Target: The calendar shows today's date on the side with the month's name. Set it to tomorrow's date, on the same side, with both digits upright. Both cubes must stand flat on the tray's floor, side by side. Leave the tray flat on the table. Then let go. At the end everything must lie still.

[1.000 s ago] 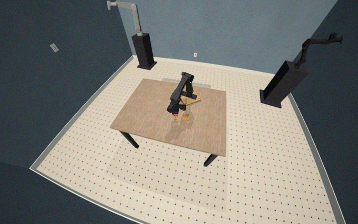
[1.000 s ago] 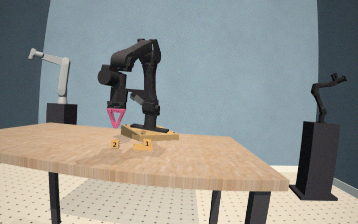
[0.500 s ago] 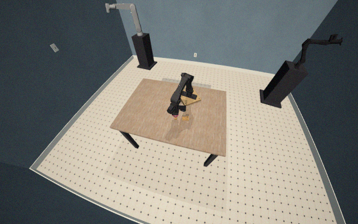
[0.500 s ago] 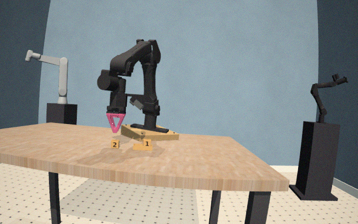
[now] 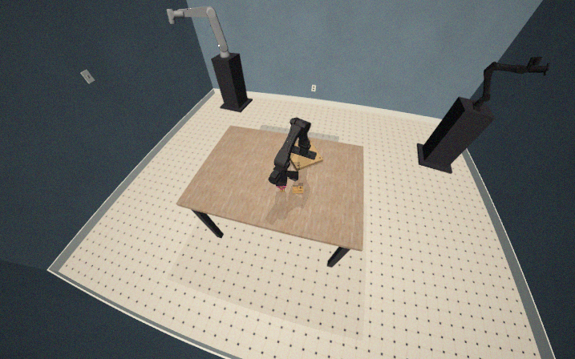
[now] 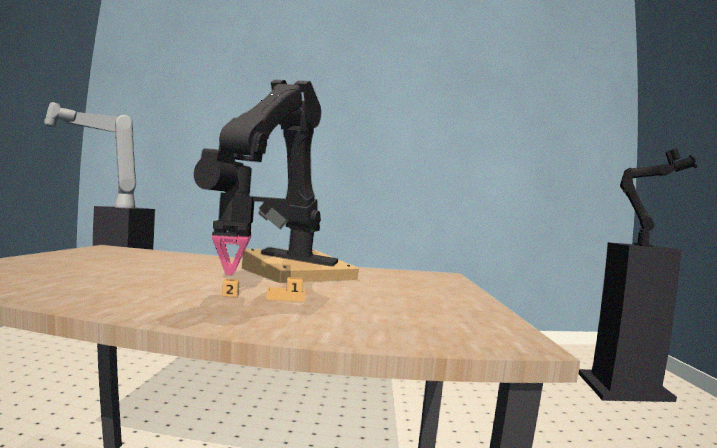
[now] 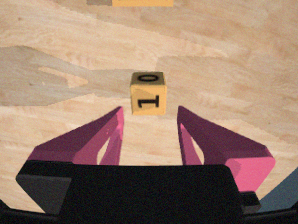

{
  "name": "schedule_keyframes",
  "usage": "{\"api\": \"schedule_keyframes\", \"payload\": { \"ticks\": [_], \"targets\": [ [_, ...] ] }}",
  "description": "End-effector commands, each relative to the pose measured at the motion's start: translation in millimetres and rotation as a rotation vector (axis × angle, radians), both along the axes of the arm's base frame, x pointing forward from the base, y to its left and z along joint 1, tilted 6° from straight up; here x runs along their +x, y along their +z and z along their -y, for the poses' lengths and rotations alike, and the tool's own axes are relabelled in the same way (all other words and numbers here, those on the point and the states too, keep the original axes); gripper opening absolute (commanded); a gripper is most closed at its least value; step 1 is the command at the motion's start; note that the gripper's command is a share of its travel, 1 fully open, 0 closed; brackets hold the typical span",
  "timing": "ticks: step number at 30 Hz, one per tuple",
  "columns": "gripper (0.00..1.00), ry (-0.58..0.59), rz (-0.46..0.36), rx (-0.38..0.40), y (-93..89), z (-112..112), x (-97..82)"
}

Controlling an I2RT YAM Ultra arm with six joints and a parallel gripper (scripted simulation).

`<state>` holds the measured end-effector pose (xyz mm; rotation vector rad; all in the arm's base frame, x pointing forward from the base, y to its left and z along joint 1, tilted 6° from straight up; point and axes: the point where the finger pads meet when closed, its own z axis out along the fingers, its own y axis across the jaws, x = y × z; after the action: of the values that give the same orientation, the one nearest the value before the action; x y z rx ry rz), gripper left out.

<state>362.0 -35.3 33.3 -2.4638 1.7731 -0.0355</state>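
Note:
A small orange cube [image 6: 230, 288] [image 7: 148, 92] stands loose on the wooden table [image 6: 127, 289], left of the tray. It shows a 2 toward the exterior camera; the wrist view shows a sideways 1 on its top and a 0 on the side facing the tray. The low orange tray [image 6: 275, 294] [image 5: 297, 189] lies flat and holds the second cube [image 6: 294, 287], which shows a 1. My gripper [image 6: 229, 272] [image 5: 281, 187] [image 7: 150, 112] points straight down just above the loose cube. Its pink fingers are open and empty, apart on either side of the cube.
My arm's wooden base plate [image 6: 305, 269] sits just behind the tray. Two other arms on black pedestals [image 6: 123, 225] [image 6: 636, 317] stand on the floor away from the table.

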Motion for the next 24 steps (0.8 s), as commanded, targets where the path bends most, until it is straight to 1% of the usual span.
{"api": "schedule_keyframes", "payload": {
  "ticks": [1, 2, 4, 5, 7, 10, 24],
  "targets": [
    [0.45, 0.003, -0.03, 0.008, -10.2, -4.2, -5.6],
    [0.45, 0.003, -0.018, 0.006, -8.8, -3.9, -1.8],
    [0.45, 0.004, -0.024, 0.007, -12.6, -4.5, -4.4],
    [0.45, 0.004, -0.023, 0.007, -9.3, -4.7, -5.0],
    [0.45, 0.005, -0.007, 0.005, -5.8, -4.2, -0.1],
    [0.45, 0.005, -0.021, 0.007, -8.9, -4.8, -3.5],
    [0.45, 0.005, -0.022, 0.007, -9.4, -4.8, -3.8]
  ]
}}
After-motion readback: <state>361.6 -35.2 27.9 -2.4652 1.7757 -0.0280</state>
